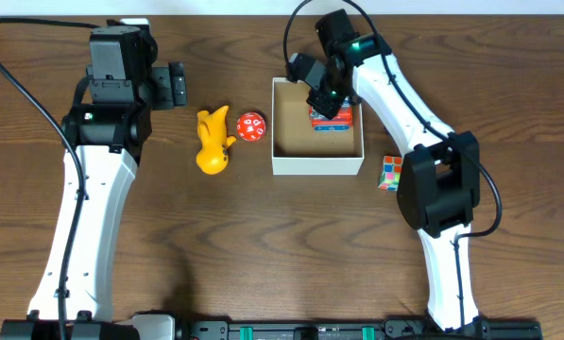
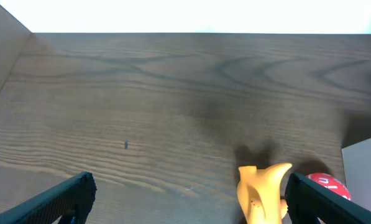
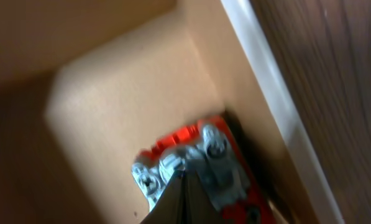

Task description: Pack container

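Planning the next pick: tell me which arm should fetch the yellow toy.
Left, likely. The open left gripper sits close to the yellow toy, on its side of the container. The right gripper is shut inside the container, over a red item.

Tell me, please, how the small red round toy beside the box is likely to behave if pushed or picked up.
The red toy looks nearly round, so a push would probably roll it, perhaps against the container or the yellow toy beside it. It is small, so likely light. Its curved surface might slip out of an off-centre grip.
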Motion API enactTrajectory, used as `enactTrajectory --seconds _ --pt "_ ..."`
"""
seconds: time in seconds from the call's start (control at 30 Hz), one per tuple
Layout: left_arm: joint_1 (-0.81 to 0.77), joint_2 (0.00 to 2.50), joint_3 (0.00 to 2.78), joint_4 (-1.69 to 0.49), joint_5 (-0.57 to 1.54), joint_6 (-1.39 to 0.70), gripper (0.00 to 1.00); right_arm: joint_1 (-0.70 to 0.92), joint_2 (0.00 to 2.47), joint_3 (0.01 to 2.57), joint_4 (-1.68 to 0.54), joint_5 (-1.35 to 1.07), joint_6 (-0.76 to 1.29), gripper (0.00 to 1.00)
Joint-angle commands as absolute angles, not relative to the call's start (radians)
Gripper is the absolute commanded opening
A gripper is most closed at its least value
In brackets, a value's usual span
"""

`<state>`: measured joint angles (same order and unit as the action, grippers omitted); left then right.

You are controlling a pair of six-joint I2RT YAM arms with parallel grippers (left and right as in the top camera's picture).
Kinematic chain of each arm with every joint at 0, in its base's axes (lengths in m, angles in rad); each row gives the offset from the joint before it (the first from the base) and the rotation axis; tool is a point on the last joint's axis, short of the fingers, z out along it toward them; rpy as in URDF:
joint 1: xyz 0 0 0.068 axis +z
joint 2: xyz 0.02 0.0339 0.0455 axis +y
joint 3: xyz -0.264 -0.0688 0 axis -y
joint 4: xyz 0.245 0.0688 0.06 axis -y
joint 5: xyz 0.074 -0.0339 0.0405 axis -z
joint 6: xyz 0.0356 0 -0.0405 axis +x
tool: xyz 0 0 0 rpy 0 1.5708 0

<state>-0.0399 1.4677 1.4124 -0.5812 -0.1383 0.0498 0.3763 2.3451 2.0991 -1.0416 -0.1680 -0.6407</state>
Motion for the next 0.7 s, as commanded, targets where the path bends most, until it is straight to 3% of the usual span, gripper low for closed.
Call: enactTrajectory --seconds 0.0,0.5,0.67 --pt "-0.035 1.462 1.431 -0.583 -0.15 0.056 0.98 0.362 2.354 2.097 -1.056 -0.117 -0.653 0.01" --pt "-0.035 1.462 1.431 -0.583 -0.15 0.056 0.98 0.372 2.352 2.132 -1.038 -0.102 -0.659 0.01" --pt "-0.035 1.462 1.431 -0.583 -0.15 0.056 0.98 0.398 2.35 2.22 -1.036 -0.102 -0.632 0.23"
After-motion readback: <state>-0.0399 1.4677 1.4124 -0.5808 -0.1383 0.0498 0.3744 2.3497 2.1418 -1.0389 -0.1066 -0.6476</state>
